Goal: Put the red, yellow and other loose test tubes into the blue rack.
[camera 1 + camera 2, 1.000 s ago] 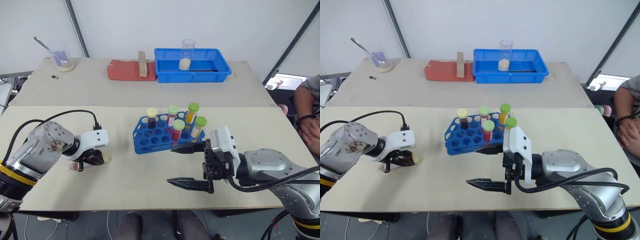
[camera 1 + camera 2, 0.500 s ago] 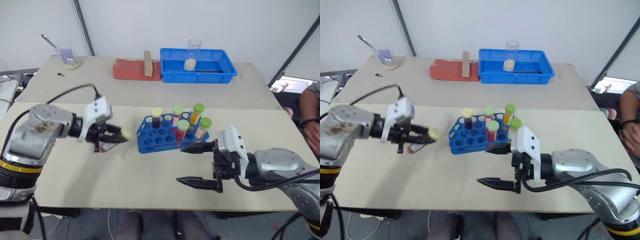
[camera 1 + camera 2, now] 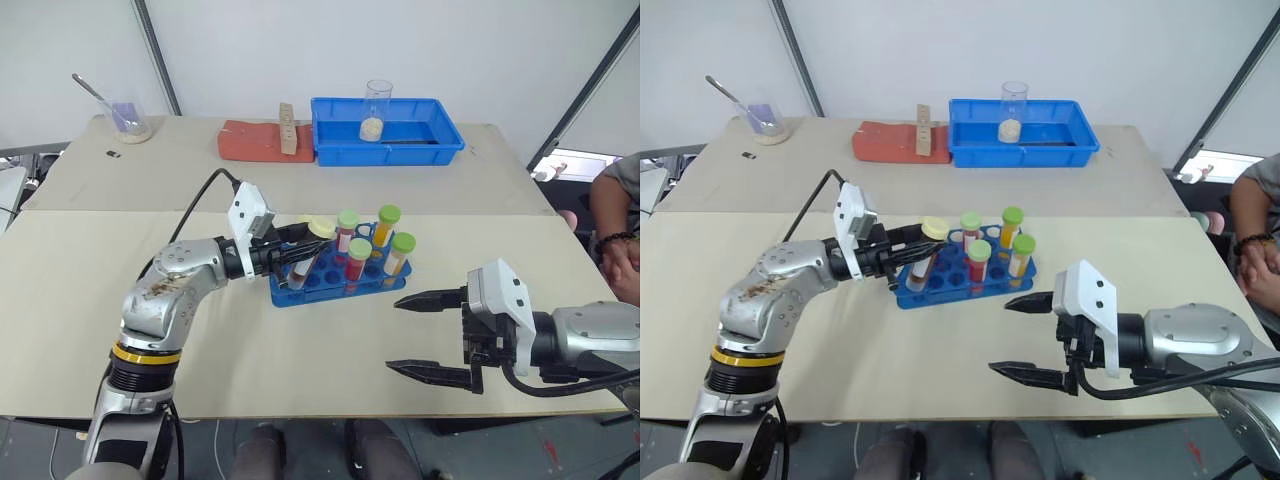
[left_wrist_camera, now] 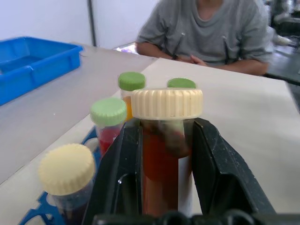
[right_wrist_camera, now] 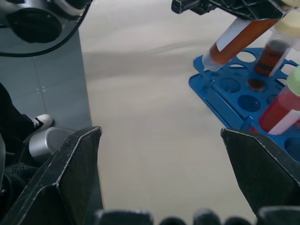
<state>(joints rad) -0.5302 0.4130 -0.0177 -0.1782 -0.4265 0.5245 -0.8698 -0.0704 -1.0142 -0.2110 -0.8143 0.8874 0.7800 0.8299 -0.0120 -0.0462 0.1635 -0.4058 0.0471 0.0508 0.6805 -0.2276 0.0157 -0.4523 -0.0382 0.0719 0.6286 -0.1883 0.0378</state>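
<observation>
- Left eye view: the left gripper (image 3: pixel 297 250) is clamped on a cream-capped tube (image 3: pixel 308 250) of reddish-brown liquid, held tilted over the near-left corner of the blue rack (image 3: pixel 335 283), its lower end just above the rack's holes. The rack stands mid-table on the front table (image 3: pixel 120 330), with wide bare surface to its left and along the near edge. Five capped tubes stand in it, four with green caps and one with a cream cap. The right gripper (image 3: pixel 432 335) hangs near the table's near edge, well apart from the rack, its two black fingers spread wide with nothing between them.
- Right eye view: on the rear table sit a blue tray (image 3: pixel 1023 131) holding a clear beaker (image 3: pixel 1013 110), a red mat (image 3: pixel 886 141) touching the tray's left side, and a beaker with a spoon (image 3: pixel 762 119) at the far-left corner. A person's arm (image 3: pixel 1255 240) shows past the front table's right edge.
- Left wrist view: the black fingers (image 4: pixel 117 178) press both sides of the tube just below its ribbed cream cap. Beyond it stand the rack's green-capped tubes and beside it a cream-capped one.
- Right wrist view: the fingers (image 5: pixel 70 164) stand far apart over open tabletop; the held tube's rounded end hovers above the rack's corner holes, not yet inside one.
</observation>
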